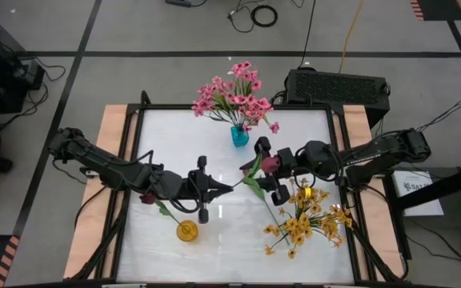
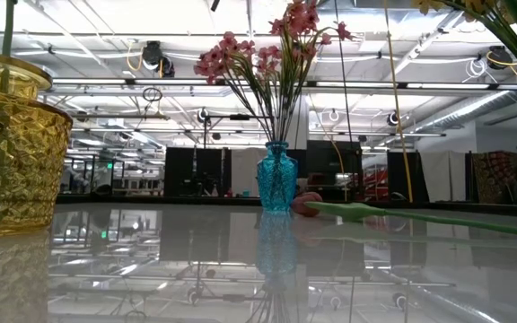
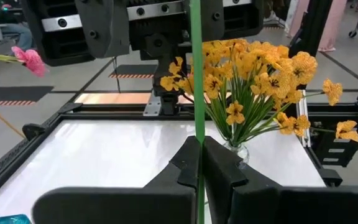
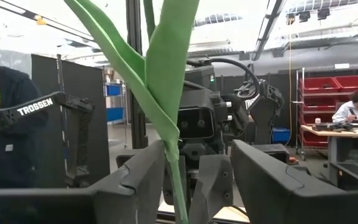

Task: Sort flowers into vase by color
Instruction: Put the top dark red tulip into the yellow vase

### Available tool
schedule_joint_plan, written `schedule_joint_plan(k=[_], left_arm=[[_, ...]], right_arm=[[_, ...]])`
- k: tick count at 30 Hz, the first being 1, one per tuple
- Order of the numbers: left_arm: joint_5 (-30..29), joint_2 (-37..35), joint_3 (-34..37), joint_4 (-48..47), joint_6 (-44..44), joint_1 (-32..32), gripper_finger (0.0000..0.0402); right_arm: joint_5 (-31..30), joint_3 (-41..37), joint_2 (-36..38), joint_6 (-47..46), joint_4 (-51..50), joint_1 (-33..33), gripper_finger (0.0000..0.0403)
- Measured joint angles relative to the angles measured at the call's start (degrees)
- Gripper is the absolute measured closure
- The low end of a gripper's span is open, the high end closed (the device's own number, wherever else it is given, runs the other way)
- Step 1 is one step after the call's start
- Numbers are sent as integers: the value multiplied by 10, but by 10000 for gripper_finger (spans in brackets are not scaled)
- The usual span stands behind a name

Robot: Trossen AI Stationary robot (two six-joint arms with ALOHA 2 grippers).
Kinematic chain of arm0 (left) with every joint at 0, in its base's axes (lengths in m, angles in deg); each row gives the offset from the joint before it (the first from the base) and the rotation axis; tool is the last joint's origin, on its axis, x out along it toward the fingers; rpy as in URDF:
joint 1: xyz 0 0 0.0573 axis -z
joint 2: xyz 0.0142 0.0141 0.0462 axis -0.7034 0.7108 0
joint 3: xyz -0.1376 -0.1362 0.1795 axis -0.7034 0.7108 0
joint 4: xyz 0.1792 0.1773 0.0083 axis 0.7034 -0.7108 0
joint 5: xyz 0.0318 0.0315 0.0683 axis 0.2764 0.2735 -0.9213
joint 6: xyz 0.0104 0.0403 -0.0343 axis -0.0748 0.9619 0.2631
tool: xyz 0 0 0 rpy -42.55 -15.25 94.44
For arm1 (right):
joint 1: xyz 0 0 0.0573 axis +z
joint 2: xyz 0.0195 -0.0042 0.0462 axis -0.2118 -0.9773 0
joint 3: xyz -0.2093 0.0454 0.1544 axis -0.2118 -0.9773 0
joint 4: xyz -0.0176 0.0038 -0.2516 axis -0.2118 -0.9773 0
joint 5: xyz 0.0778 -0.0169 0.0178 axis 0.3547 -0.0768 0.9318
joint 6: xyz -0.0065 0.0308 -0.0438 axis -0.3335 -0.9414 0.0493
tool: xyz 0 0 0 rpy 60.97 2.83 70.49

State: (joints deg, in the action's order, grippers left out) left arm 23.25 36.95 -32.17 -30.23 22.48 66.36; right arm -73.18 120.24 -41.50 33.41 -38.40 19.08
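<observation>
Between yellow vase (image 1: 186, 231) and blue vase (image 1: 239, 135): tulip (image 1: 250, 174) stem clamped in left gripper (image 1: 229, 189), axis toward right gripper (image 1: 272, 170), fingers apart around leaf end; left nearer yellow vase.

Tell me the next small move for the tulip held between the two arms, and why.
Probably close the right gripper on the tulip so the left can let go. The left gripper has its jaws shut on the stem, while the right jaws stand open around the leaves. Once the left lets go, the tulip can go to the yellow vase, which already holds another tulip.
</observation>
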Motion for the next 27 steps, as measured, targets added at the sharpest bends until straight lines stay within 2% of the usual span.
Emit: schedule_joint_plan(k=[12,21,24,27], left_arm=[[-1,0,0,-11,-14,-6,389],[-9,0,0,-12,-15,-7,388],[-34,0,0,-18,-34,-3,376],[-40,-12,0,-53,-62,6,340]], right_arm=[[-2,0,-20,1,26,0,283],[-2,0,-20,1,30,0,394],[-5,0,-20,-1,27,0,392],[-5,0,-20,-2,12,0,398]])
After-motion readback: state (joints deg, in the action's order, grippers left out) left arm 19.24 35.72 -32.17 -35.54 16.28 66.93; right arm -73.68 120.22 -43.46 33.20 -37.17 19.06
